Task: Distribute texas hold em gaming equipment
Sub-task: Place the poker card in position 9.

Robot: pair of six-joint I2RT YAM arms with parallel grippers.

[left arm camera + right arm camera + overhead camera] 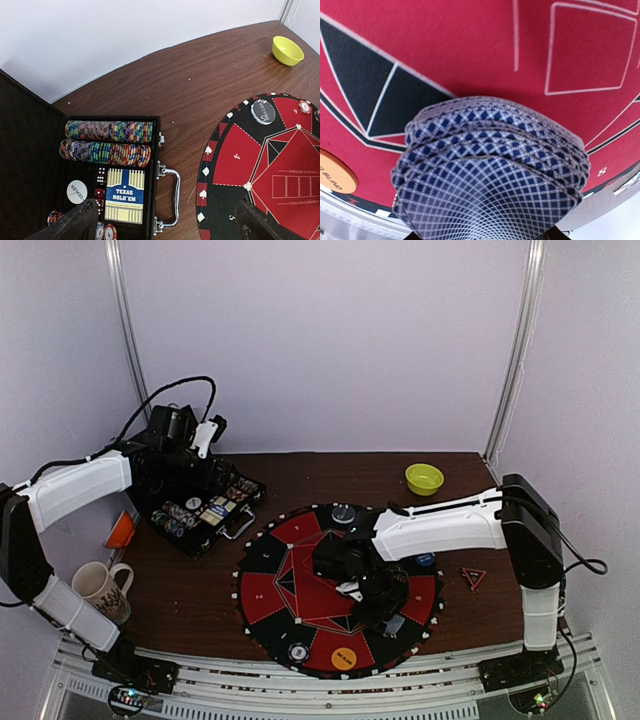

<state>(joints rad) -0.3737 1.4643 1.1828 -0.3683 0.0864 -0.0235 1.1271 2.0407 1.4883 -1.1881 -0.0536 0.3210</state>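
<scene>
Cards [490,175] with blue-checked backs fill the lower half of the right wrist view. They form a thick, slightly fanned stack, bowed across its width and hanging close to the lens above the red mat [445,45]. The right gripper [383,610] has its fingers hidden behind the stack (only two dark slivers show at the bottom edge), so how wide the jaws stand cannot be read directly. From the bow in the stack and its height off the mat, I judge it pinched between the jaws. Seen from above, that gripper is over the near right part of the mat, between centre and rim.

The relation that matters is how the stack lies against its targets. It juts forward out of the gripper with its fanned edge running crosswise. The white-outlined card boxes [590,50] lie just beyond that edge, up and to the right in the wrist view. An orange disc [332,172] sits on the mat to the left, apart from the stack. Dealing looks like the right arm's job.

The left gripper [167,205] is well apart, above the open case [30,150], with its jaws spread wide and holding nothing. Chips [107,142] lie in rows inside the case.
</scene>
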